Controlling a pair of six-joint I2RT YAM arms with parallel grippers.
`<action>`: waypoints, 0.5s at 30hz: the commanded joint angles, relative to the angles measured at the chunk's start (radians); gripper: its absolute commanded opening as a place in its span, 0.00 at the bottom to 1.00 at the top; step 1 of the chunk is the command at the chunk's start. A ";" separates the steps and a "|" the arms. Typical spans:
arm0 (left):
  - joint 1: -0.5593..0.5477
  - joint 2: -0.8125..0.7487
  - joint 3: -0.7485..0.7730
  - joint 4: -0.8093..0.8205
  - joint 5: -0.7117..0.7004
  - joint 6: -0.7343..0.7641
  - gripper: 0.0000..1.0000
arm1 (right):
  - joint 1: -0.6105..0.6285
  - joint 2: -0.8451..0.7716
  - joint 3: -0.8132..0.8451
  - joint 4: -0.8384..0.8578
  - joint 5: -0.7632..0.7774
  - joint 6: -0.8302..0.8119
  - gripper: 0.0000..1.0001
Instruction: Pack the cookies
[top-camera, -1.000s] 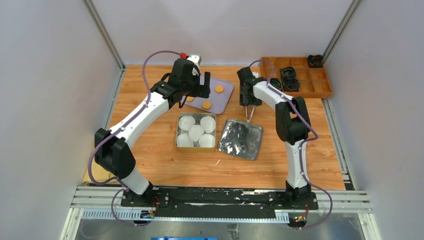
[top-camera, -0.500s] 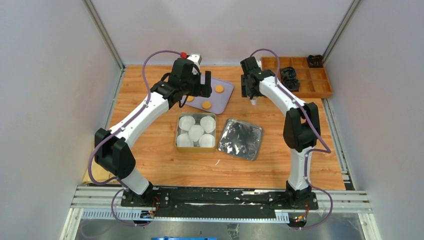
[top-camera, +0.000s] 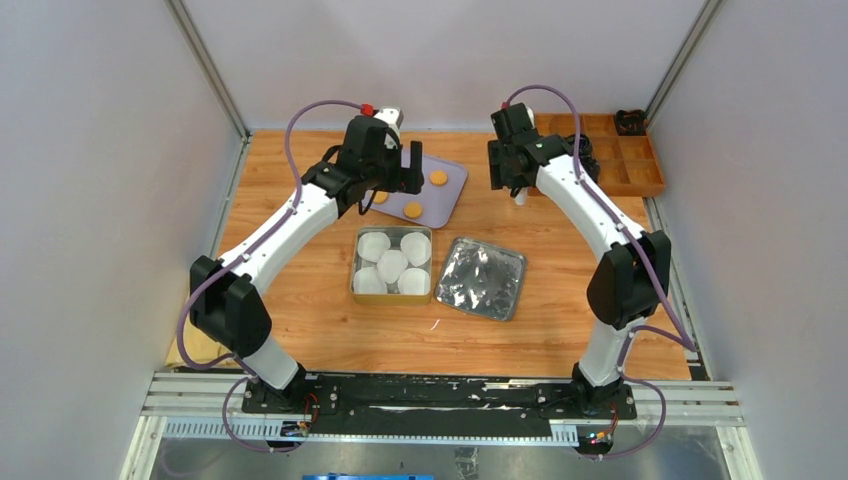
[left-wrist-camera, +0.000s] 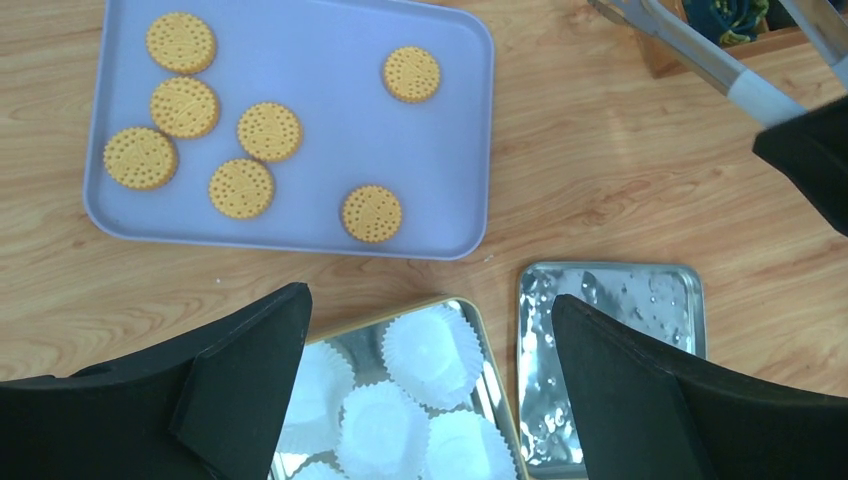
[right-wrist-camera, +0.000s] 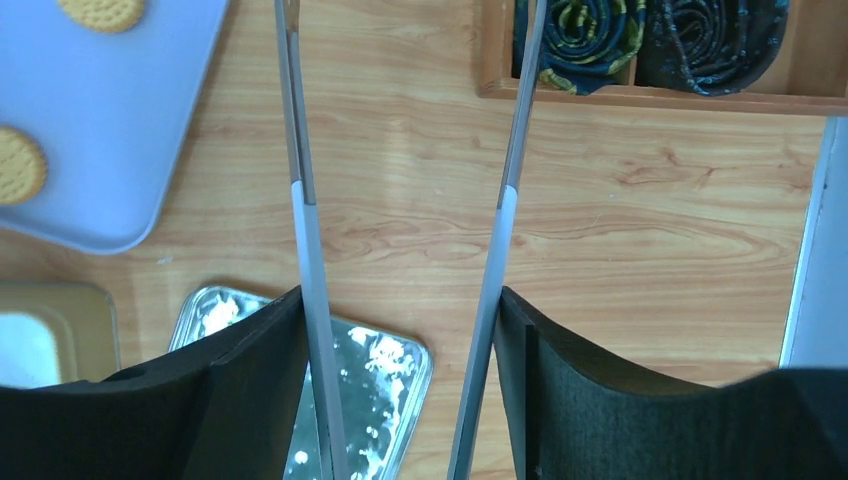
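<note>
Looking down from the top camera: lavender tray (top-camera: 455, 182) at 12 o'clock of the table with the cookies (top-camera: 438, 178) on it. None are in the gold tin (top-camera: 356, 262) mid-table, and its five white paper cups (top-camera: 392, 265) look empty. Silver lid (top-camera: 482, 278) lies at 3 o'clock of the tin, wooden organiser (top-camera: 630, 188) at 2 o'clock of the table. Left gripper (top-camera: 400, 178) hangs over the tray; right gripper (top-camera: 512, 183) is just off the tray's 3 o'clock edge. Risk: both arms crowd one tray, so a reach from the right could clip the left wrist.

Left wrist view: jaws spread wide, nothing between them. Seven cookies: five bunched at 9 o'clock of the tray, one at 1, one at 5. The bunched ones sit close together, so going for one likely nudges a neighbour. Tongs (left-wrist-camera: 690, 52) poke in at 2 o'clock.

Right wrist view: claw is clamped on the tongs, its fingers (right-wrist-camera: 230, 400) pressing the two metal arms from outside. The arms stand apart with nothing seen between them; the tips run out of frame at 12 o'clock. Two cookies at 10 o'clock. Risks, my guess:
- The thin smooth arms could slide or twist in the grip.
- Flat biscuits give little edge, so the tips may scrape the tray and skate one off.
- Too hard a squeeze could crack a cookie.
- The light cups may tip on the drop.
</note>
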 joint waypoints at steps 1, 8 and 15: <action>-0.001 0.017 0.012 0.027 -0.054 -0.004 0.97 | 0.037 -0.062 -0.037 0.026 -0.107 -0.052 0.66; -0.001 -0.001 -0.020 0.017 -0.095 0.013 0.97 | 0.066 -0.056 -0.052 0.070 -0.265 -0.056 0.59; -0.001 -0.016 -0.039 0.016 -0.115 0.019 0.97 | 0.087 -0.046 -0.109 0.166 -0.395 -0.067 0.60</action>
